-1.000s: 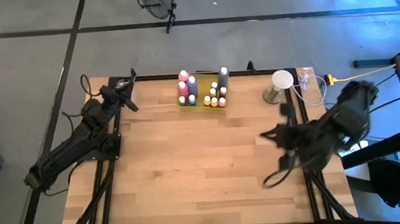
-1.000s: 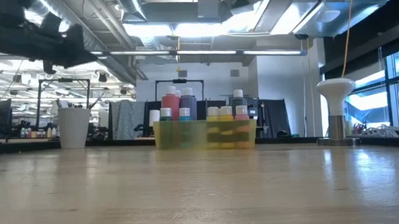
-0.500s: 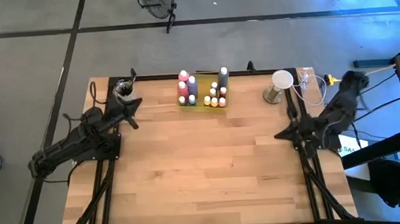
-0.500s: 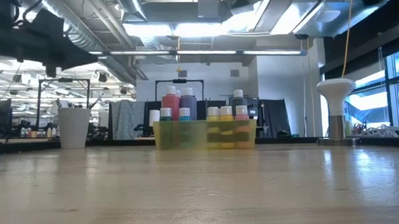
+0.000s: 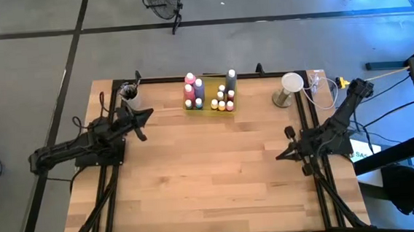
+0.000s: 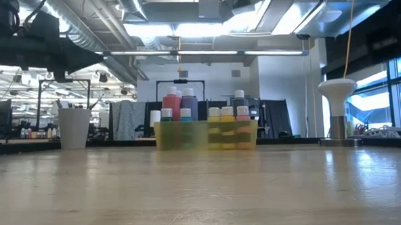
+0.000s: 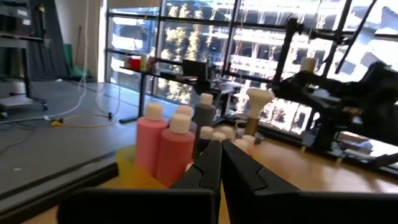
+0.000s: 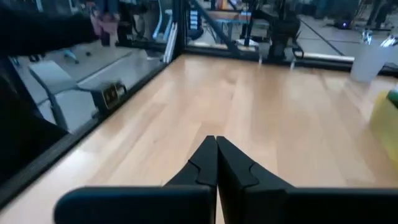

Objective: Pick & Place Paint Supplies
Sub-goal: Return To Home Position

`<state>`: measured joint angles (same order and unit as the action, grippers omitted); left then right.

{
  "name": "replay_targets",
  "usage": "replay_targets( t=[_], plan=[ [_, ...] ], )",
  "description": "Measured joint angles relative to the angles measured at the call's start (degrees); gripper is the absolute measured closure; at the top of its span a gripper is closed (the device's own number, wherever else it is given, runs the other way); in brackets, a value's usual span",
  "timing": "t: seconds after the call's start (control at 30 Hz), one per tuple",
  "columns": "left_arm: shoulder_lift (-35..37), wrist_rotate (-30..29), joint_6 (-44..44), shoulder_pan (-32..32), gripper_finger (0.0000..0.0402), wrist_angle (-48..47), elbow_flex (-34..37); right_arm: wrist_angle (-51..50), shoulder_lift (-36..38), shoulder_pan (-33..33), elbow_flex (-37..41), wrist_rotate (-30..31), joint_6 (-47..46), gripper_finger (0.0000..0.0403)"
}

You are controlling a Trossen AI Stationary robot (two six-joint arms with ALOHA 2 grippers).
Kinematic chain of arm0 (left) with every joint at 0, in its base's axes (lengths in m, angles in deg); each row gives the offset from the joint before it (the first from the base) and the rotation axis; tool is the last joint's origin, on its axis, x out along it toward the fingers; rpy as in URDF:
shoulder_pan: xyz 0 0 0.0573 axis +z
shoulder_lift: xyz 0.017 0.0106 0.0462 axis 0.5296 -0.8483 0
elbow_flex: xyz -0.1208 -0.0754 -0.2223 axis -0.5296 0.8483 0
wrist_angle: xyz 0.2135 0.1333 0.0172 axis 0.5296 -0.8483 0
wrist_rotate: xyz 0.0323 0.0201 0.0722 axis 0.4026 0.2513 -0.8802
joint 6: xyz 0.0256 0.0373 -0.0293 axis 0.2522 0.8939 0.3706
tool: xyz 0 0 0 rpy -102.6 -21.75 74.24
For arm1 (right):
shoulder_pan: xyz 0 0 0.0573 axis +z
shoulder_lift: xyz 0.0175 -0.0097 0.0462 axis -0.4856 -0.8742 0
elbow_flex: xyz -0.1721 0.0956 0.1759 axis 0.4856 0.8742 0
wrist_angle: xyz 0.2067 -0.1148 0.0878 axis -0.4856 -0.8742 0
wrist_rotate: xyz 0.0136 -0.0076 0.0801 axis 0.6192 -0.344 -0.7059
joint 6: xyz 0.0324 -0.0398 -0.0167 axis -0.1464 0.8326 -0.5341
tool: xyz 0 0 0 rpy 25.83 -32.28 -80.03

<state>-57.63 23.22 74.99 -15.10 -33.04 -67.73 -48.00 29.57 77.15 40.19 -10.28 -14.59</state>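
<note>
The paint bottles stand in a translucent yellow tray (image 5: 208, 89) at the table's far edge: tall pink (image 5: 189, 81) and grey (image 5: 232, 76) ones, and small white-capped ones (image 5: 223, 100). In the low view the tray (image 6: 206, 135) stands on its base on the wood. My left gripper (image 5: 148, 113) hovers shut, left of the tray and pointing toward it; its wrist view shows the shut fingers (image 7: 221, 144) with the pink bottles (image 7: 163, 146) beyond. My right gripper (image 5: 278, 156) is shut over the table's right part, fingers (image 8: 216, 139) over bare wood. It holds nothing.
A pale cup (image 5: 126, 92) with dark brushes stands at the far left corner, seen as a white cup (image 6: 74, 127) in the low view. A pale round piece on a stem (image 5: 290, 87) stands far right, with cables beyond it. Open wood (image 5: 211, 174) fills the middle and near side.
My left gripper has moved from the far left corner toward the table's right and a little nearer, the arm stretching out lower. My right arm has swung and settled along the table's right edge, its gripper now pointing over the right part of the table. The bottles have stayed put.
</note>
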Motion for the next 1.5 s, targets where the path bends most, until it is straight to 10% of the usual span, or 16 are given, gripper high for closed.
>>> replay_targets(
  t=[0.3, 0.67, 1.5],
  plan=[
    [-0.4, -0.3, -5.5, -4.6, 0.0396, -1.3, 0.0, 9.5, -2.1, -0.1, 6.4, -9.9, 3.9, 0.0403],
    [-0.7, 0.0, -3.5, -5.1, 0.0393, -2.1, 0.0, 9.8, -2.8, -0.1, 6.4, 1.0, 11.5, 0.0400],
    [-0.7, 0.0, -3.3, -5.1, 0.0395, -2.2, 0.0, 9.8, -2.8, -0.1, 6.4, 0.1, 12.0, 0.0398]
  ],
)
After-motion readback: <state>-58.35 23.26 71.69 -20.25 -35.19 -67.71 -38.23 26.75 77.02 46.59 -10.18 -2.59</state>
